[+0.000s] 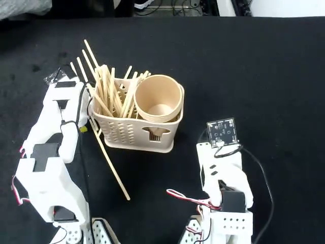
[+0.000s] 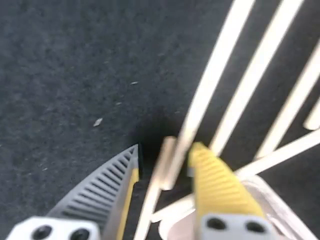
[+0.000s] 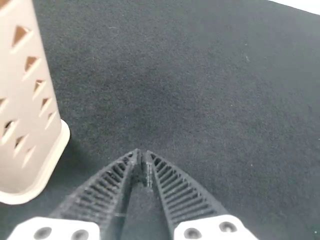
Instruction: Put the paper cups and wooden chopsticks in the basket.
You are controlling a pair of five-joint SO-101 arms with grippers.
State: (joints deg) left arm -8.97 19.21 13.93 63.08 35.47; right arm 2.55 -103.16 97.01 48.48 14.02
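Basket (image 1: 134, 134): upright near the middle of the dark bench (image 1: 264, 76).

Paper cups (image 1: 158, 99): stacked, mouth up, in the basket's right-hand compartment as the high view shows it.

Wooden chopsticks (image 1: 114, 94): a bundle stands on end in the other compartment, leaning in several directions, the tips well above the rim.

Loose chopstick (image 1: 112, 170): outside the basket, running aslant from the basket's left wall down across the bench toward the arm bases.

Left gripper (image 2: 166, 146): just beside the basket's left wall, at the upper end of the loose chopstick. Its fingers, one grey (image 2: 117, 180) and one yellow (image 2: 215, 180), stand apart, with the end of that chopstick (image 2: 167, 165) between them. Contact with either finger cannot be confirmed.

Right gripper (image 3: 142, 154): low over bare bench, the basket wall (image 3: 30, 100) near to one side but apart. Its black fingers are closed together, nothing between them.
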